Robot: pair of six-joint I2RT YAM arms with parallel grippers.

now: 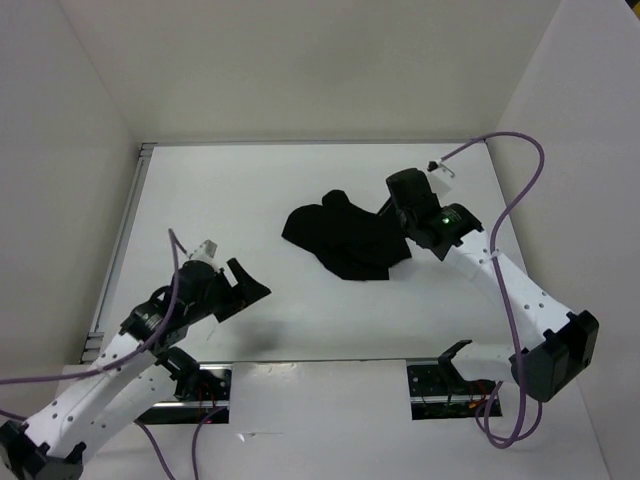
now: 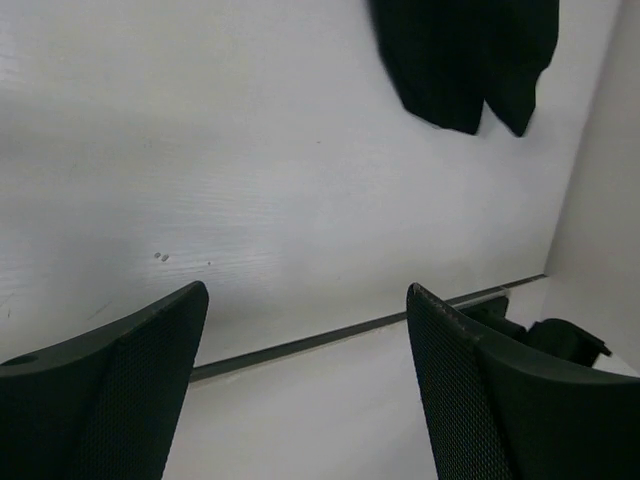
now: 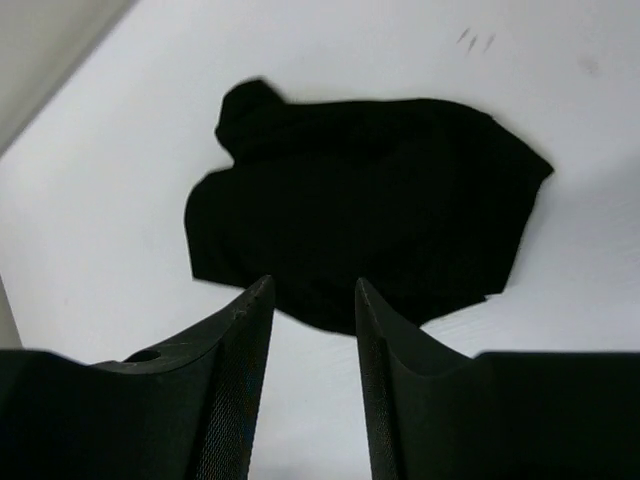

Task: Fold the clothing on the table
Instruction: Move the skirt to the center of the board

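- A crumpled black piece of clothing (image 1: 345, 238) lies bunched on the white table (image 1: 250, 180), right of centre and toward the far side, its outline uneven with a small lobe jutting from its far edge.
- The right end effector (image 1: 407, 188) stands at the garment's right edge. Seen from above, its black body meets the fabric, though whether the two touch cannot be told.
- From the right wrist, the same end effector (image 3: 312, 285) shows its two fingers (image 3: 235, 340) parted by a narrow gap, released and gripping nothing. The clothing (image 3: 370, 220) spreads over the table just beyond the tips.
- The left end effector (image 1: 243, 285) hangs over the near-left part of the table, well apart from the garment, which lies to its far right.
- From the left wrist, this end effector (image 2: 305, 295) has its fingers spread wide and empty over bare white table, with the clothing (image 2: 465, 50) at the top edge of the frame.
- A small green light (image 1: 443, 218) glows on the right arm's wrist housing.
- Purple cables (image 1: 520, 215) loop along both white arms.
- A thin metal rim (image 1: 122, 240) runs along the table's left edge.
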